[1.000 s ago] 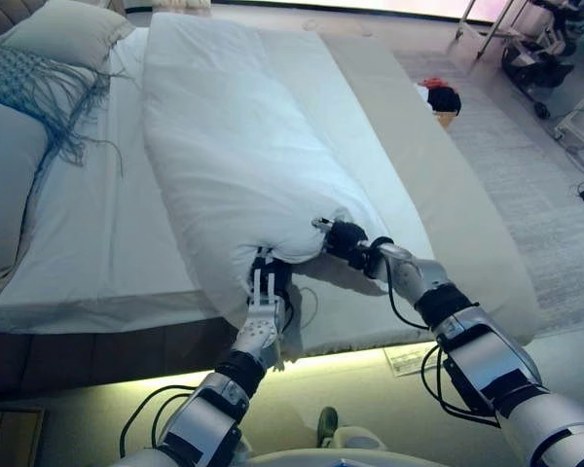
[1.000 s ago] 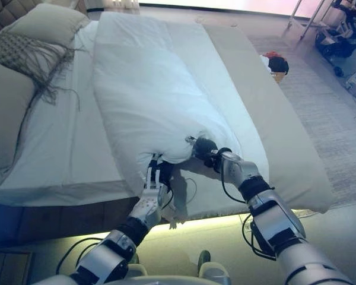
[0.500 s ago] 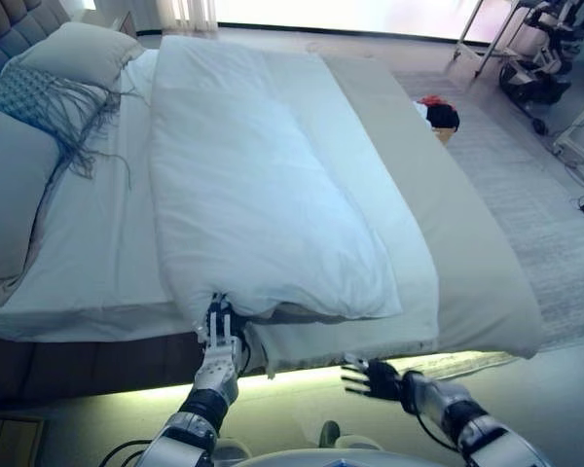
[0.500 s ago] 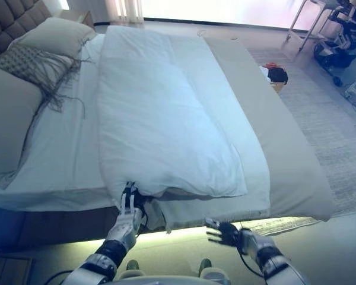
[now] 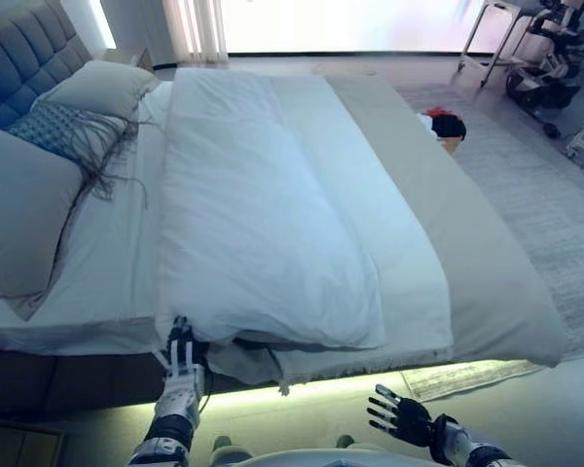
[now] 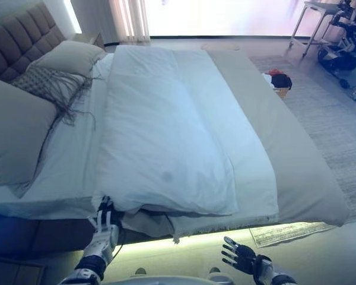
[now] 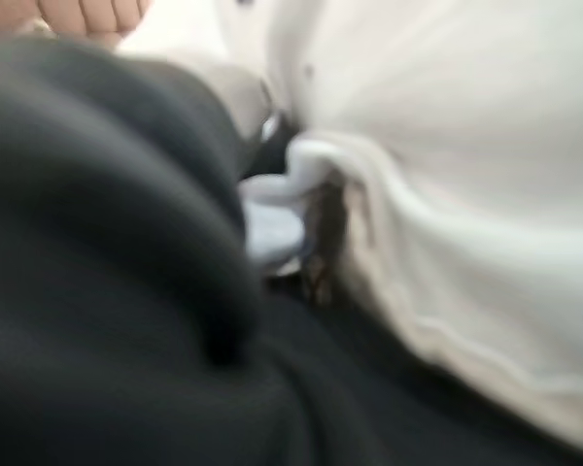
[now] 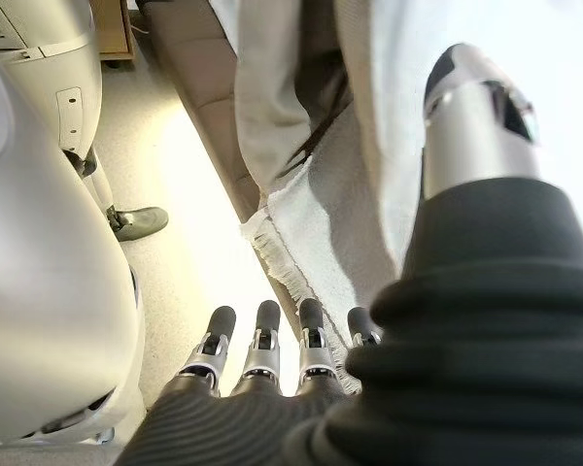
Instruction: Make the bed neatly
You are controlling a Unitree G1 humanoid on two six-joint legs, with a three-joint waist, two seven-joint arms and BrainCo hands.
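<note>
A white duvet (image 5: 263, 224), folded lengthwise, lies flat down the middle of the bed (image 5: 107, 292). My left hand (image 5: 180, 368) is at the duvet's near left corner, at the bed's near edge. In the left wrist view a fold of the white cloth (image 7: 272, 223) sits pinched against the hand. My right hand (image 5: 399, 418) hangs open and empty below the bed's edge, over the floor. Its straight fingers (image 8: 262, 349) show in the right wrist view, apart from the cloth.
A beige blanket (image 5: 467, 253) covers the bed's right half. Pillows (image 5: 19, 204) and a fringed cushion (image 5: 63, 131) lie by the headboard (image 5: 19, 58). A basket of clothes (image 5: 446, 125) stands on the rug (image 5: 535, 195) beyond the bed.
My right hand has let go of the duvet and dropped below the bed's edge. The duvet's near end has settled flat. My left hand drew back to the edge. The camera moved back.
</note>
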